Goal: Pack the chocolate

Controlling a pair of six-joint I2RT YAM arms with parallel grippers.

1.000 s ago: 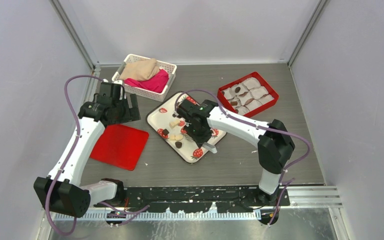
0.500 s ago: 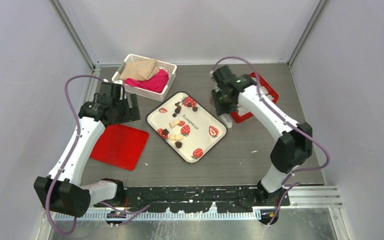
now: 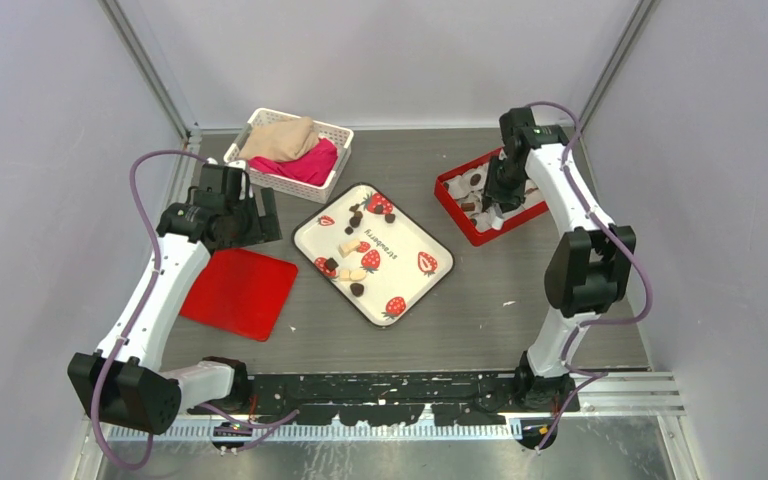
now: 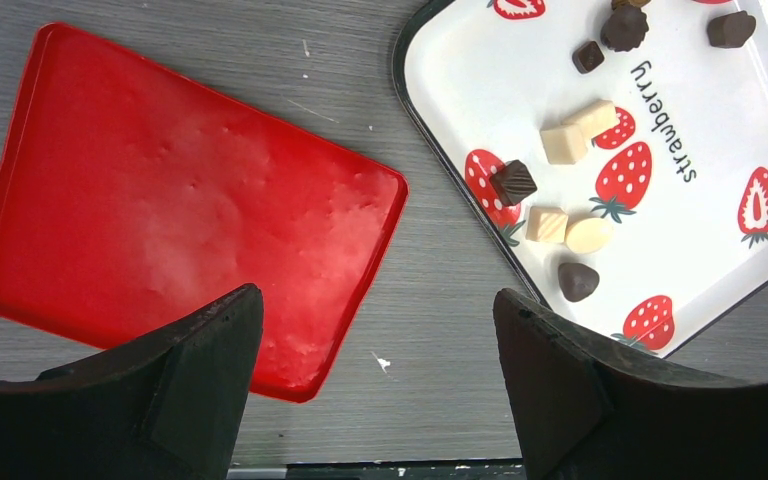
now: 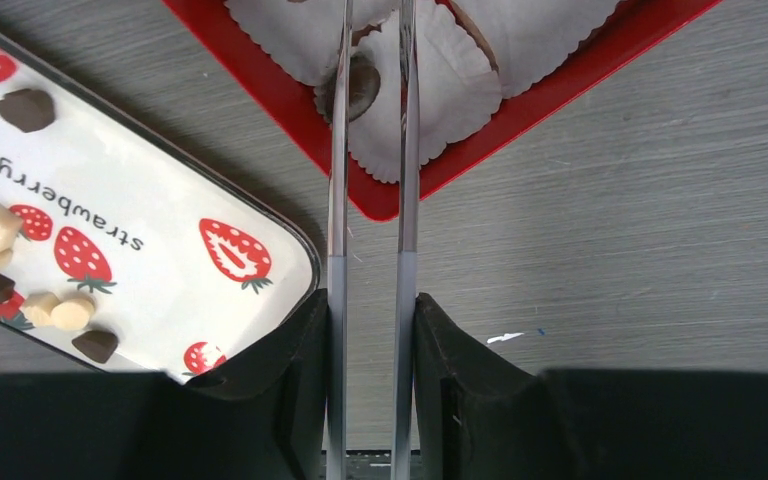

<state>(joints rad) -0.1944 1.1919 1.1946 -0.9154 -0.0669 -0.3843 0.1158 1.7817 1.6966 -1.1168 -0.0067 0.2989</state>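
While the right pincer, bottom centre, is clamping the tongs, it is best easing its squeeze gently, so the chocolate at their tips is settling into the paper cup of the red box, upper centre. A second ago that arm was hovering over the strawberry tray. The left pincer is hanging with jaws apart.

— What sits on the grey table?
— A red lid under the left gripper, a strawberry tray to its right, a white basket just beyond. A red box lies under the right gripper.
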